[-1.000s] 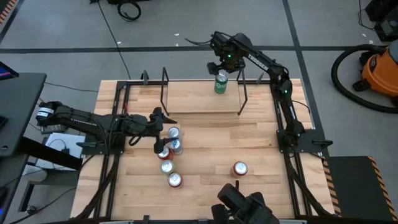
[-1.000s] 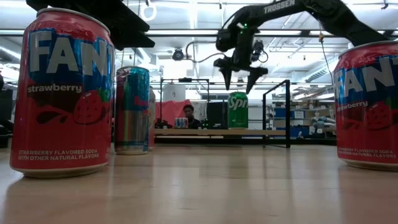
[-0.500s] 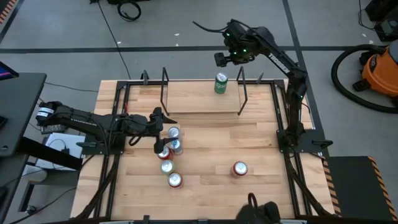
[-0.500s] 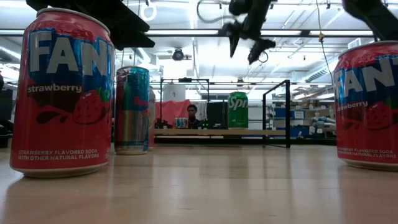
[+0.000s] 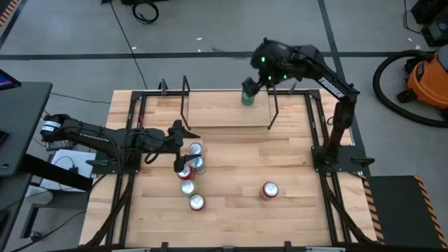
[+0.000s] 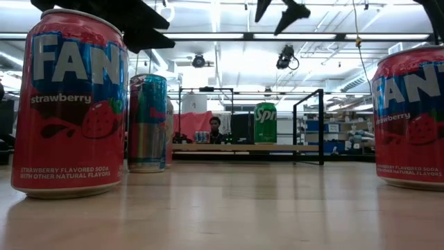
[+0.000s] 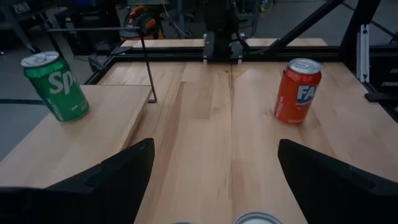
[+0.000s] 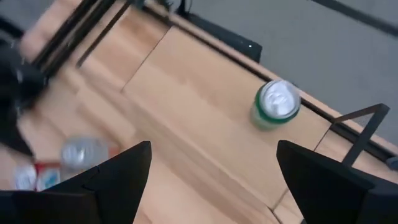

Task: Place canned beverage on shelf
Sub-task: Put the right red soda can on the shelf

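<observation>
A green soda can (image 5: 246,97) stands upright on its base near the right end of the shelf (image 5: 217,110), a low light-wood plank with black rod uprights. The can also shows in the low view (image 6: 265,123) and in both wrist views (image 7: 55,86) (image 8: 277,104). My right gripper (image 5: 256,80) is open and empty, high above the can (image 6: 276,8) (image 8: 211,186). My left gripper (image 5: 183,134) is open and empty, waiting at the table's left over a cluster of cans (image 5: 190,171).
A red can (image 5: 270,190) stands alone toward the table's near right; it also shows in the left wrist view (image 7: 297,91). Several cans stand in the cluster at centre left. Black frame rails (image 5: 133,126) run along the table's sides. A person sits far behind the table (image 6: 214,129).
My right gripper has risen from just above the green can to well above the shelf, its fingers staying open. The green can stays upright on the shelf.
</observation>
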